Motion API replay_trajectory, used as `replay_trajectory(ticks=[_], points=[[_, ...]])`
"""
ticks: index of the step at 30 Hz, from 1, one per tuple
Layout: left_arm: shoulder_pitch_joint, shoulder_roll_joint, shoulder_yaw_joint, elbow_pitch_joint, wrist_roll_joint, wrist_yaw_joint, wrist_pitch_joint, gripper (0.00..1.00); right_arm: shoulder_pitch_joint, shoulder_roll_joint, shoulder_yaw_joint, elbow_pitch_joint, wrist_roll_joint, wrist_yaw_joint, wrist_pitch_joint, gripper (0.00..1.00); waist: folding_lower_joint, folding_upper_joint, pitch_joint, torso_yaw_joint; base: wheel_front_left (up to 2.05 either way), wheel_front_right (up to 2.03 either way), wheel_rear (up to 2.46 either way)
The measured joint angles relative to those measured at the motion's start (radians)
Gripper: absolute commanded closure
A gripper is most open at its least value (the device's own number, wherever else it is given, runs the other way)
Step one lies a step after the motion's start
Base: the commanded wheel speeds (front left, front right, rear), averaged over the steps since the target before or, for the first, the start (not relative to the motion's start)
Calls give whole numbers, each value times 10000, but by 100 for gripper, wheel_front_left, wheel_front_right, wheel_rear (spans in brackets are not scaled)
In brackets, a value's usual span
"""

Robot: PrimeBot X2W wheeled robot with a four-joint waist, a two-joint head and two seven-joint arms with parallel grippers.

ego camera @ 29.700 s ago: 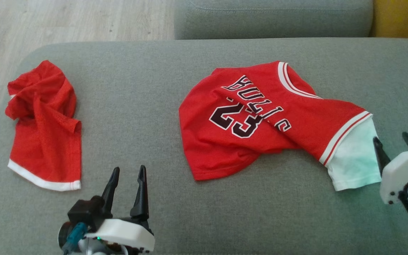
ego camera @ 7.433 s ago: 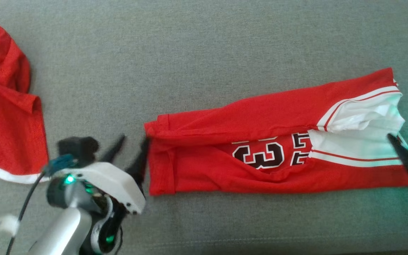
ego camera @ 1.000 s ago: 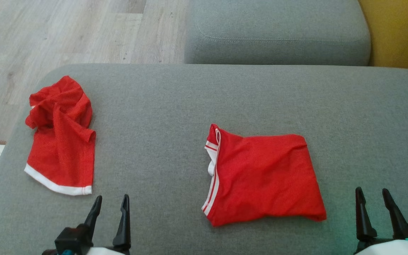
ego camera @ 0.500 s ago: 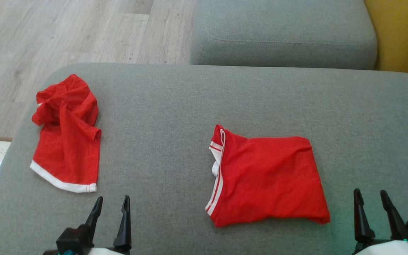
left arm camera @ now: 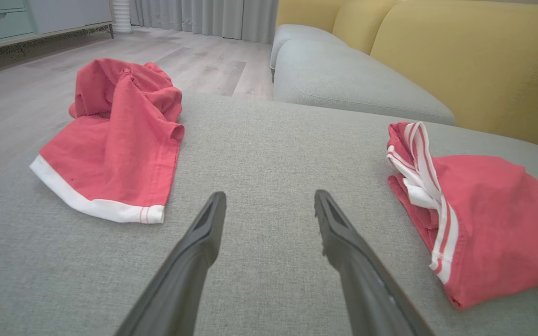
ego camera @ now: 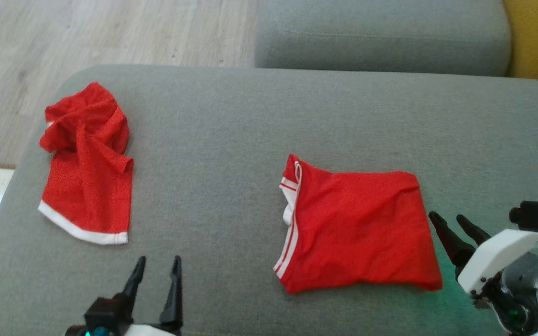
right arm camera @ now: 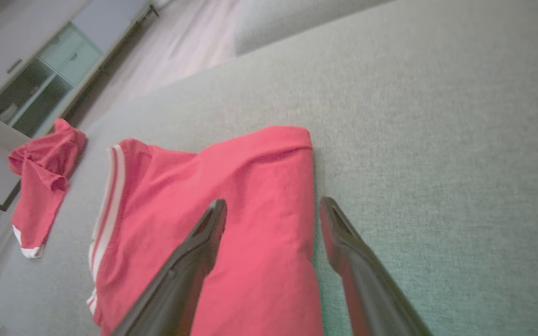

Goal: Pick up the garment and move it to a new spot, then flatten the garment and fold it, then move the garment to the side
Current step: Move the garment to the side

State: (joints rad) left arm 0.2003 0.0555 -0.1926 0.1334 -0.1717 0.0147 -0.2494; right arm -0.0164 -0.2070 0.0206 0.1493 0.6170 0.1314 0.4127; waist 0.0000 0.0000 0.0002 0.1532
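Nearest the camera, the left gripper (ego camera: 159, 257) hovers low over the grey seat cushion (ego camera: 213, 154), its two dark fingers spread wide with nothing between them. It points at bare fabric between the two red pieces. The right gripper (ego camera: 445, 215) is also spread wide and holds nothing. It is angled inward, with its tips just beside the right edge of the folded garment (ego camera: 357, 228). In the right wrist view one finger lies over that folded edge and the other over the cushion; whether either touches cannot be told. The folded garment lies as a compact red rectangle right of the cushion's middle, its white-striped trim turned toward the left. Well apart, near the cushion's left end, a crumpled red garment (ego camera: 87, 168) with a white hem lies loose. Beyond are a second grey cushion (ego camera: 381, 37), a yellow backrest (ego camera: 537, 37) and pale wooden floor (ego camera: 110, 28).
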Motion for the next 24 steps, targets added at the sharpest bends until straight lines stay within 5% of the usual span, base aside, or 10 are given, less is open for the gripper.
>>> replay_trajectory(ticks=[5, 15, 16, 17, 24], points=[[-210, -8, -360, 50, -88, 38, 0, 0, -606, 38, -234, 1055, -594, 0, 1271, 0, 0, 0, 231, 340, 0, 0, 0], [-481, 0, -560, 33, -284, 211, 0, 0, -1612, 468, -566, 2989, -978, 0, 1837, 0, 0, 0, 726, 914, 0, 0, 0], [-508, -2, -575, 33, -299, 234, 0, 0, -1716, 489, -546, 3018, -823, 0, 1831, 76, 0, 0, 759, 920, 0, 0, 0], [-550, -2, -600, 31, -332, 268, 0, 0, -1833, 514, -543, 3072, -662, 0, 1820, 100, 0, 0, 788, 904, 0, 0, 0], [-849, -4, -562, -213, -334, 360, 0, 0, -2390, 606, -207, 3118, -188, 0, 1296, 100, 1, 0, 911, 123, 0, 0, 0]])
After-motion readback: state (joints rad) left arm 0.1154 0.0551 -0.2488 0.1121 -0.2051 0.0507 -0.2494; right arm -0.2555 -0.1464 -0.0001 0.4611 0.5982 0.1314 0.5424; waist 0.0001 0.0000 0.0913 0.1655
